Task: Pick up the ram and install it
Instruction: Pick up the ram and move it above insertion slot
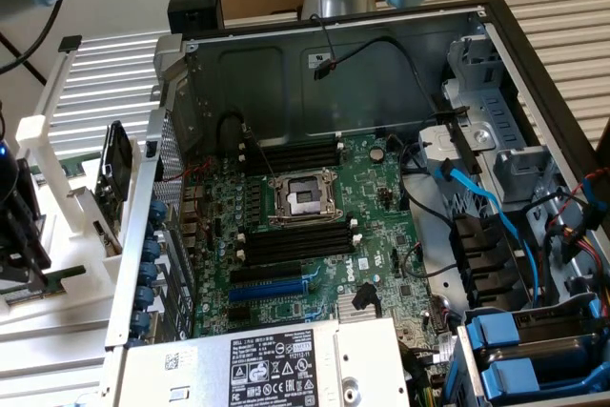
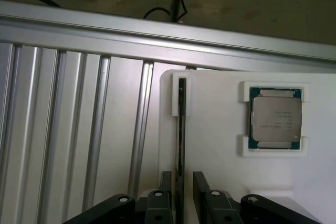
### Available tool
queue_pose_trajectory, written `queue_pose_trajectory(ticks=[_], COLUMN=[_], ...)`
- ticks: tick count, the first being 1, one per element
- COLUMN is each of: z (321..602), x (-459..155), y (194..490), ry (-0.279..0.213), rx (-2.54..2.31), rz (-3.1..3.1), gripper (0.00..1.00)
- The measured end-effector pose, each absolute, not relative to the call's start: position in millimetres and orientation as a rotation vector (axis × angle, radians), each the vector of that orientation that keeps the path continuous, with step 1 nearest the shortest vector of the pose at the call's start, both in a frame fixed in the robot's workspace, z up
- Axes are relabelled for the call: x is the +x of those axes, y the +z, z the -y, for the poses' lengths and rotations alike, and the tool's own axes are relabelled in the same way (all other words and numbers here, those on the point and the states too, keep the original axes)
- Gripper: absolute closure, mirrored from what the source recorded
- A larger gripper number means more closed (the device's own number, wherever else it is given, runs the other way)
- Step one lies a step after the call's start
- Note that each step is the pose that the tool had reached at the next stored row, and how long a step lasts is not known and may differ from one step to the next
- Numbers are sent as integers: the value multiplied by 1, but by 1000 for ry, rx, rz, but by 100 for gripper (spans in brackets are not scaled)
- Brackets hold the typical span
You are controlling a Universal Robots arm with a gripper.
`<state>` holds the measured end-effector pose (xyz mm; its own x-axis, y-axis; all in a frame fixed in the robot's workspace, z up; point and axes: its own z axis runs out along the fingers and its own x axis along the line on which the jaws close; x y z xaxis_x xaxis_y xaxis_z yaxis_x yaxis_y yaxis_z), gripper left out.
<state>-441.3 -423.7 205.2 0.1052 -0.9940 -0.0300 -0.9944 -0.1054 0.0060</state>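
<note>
Plainly, the white holder (image 1: 76, 264) sits at about eight o'clock in the exterior view, outside the open computer case (image 1: 286, 73). In the wrist view the ram (image 2: 181, 124) stands on edge in that holder's narrow slot. The gripper (image 2: 182, 176) straddles it with jaws open only a little, a sliver of gap on each side, gripping nothing. The processor chip (image 2: 275, 119) lies well apart in its own recess. The stick looks light, stiff and thin, and probably brittle if twisted. Its flat faces near mid-length seem the safest purchase, squeezed squarely and gently, clear of the contact edge.
</note>
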Motion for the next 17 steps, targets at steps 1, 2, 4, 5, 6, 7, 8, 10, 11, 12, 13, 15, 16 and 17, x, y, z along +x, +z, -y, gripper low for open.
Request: queue_pose_trajectory(ticks=[1, 2, 4, 5, 6, 7, 8, 10, 11, 12, 13, 15, 16, 17], z=[424, 424, 424, 424, 424, 424, 424, 424, 424, 424, 424, 424, 424, 424], x=[-441, -441, -441, -441, -441, -441, -441, -441, -441, -441, -441, -441, -441, -441], y=[205, 205, 205, 204, 204, 204, 204, 204, 203, 202, 201, 201, 201, 201], ry=[41, 41, 40, 39, 37, 37, 37, 37, 37, 37, 37, 37, 37, 37], rx=[-2324, -2324, -2324, -2325, -2325, -2325, -2325, -2325, -2325, -2325, -2325, -2325, -2325, -2325], rz=[-2091, -2091, -2091, -2091, -2092, -2092, -2092, -2092, -2091, -2092, -2092, -2092, -2092, -2092], gripper=[69, 69, 69, 69, 69, 69, 69, 69, 69, 69, 69, 69, 69, 69])
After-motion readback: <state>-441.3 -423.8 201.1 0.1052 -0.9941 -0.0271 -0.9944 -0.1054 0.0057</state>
